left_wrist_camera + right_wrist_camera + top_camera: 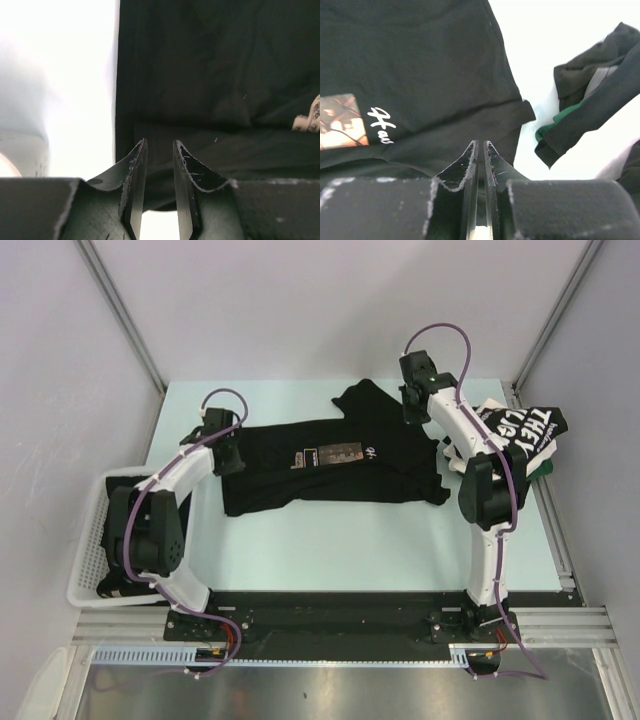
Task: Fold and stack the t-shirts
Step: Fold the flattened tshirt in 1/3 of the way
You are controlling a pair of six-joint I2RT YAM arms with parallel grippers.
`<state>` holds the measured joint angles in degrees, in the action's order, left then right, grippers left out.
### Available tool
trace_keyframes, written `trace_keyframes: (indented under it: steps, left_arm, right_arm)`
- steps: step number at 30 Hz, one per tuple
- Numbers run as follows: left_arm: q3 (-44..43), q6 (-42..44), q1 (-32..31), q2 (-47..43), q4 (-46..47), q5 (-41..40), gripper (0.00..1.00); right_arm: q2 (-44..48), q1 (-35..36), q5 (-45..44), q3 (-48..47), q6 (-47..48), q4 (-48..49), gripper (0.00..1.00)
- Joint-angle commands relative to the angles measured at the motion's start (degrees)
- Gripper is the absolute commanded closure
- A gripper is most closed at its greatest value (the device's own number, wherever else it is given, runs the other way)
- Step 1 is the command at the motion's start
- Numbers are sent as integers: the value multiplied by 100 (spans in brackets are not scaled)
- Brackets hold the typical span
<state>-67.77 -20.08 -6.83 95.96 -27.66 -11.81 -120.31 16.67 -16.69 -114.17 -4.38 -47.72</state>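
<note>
A printed black t-shirt (330,475) lies spread mid-frame on the bench (350,550); left gripper (159,145) slightly parted, empty, at its left edge; right gripper (481,144) closed, empty, upper right

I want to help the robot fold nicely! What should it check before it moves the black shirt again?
1. The printed black shirt lies flat on the table: not ok, its lower right part is bunched up.
2. The left gripper is at the shirt's left edge: ok, fingers slightly apart.
3. The right gripper is pinching cloth: not ok, its fingers are together and empty.
4. The lettered shirt pile is apart from the printed shirt: ok, bare table shows between them in the right wrist view.
5. The basket is out of the way: ok, it sits left of the shirt.
</note>
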Motion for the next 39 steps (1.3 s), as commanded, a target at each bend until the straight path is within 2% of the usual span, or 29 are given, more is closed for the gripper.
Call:
trace_keyframes:
  steps: [1,4,5,8,22,27,30,32,36,39]
  left_arm:
    - [535,-181,-20,-639,-82,302,67]
    - [852,-146,-38,-851,-12,294,62]
    - [923,-137,-38,-869,-3,259,57]
    - [958,-102,-38,-790,-29,224,51]
    - [844,-49,-38,-69,287,223,54]
    - [932,-58,-38,-16,428,241,62]
    - [915,-67,-38,36,454,258,77]
    - [871,-40,-38,72,428,250,82]
    - [765,-14,-38,116,332,180,98]
    - [695,21,-38,116,279,135,100]
  right_arm:
    - [271,-32,-142,158,43,-18,88]
    - [271,-14,-151,193,34,-18,88]
    - [271,-23,-159,202,25,-26,88]
    - [271,-23,-133,211,8,-26,88]
    - [588,-93,-203,659,52,61,88]
    - [667,-172,-168,773,34,97,88]
    - [658,-181,-142,765,25,79,88]
    - [623,-181,-150,747,16,44,88]
    - [562,-164,-177,738,-1,0,89]
    - [526,-155,-177,721,-10,-9,89]
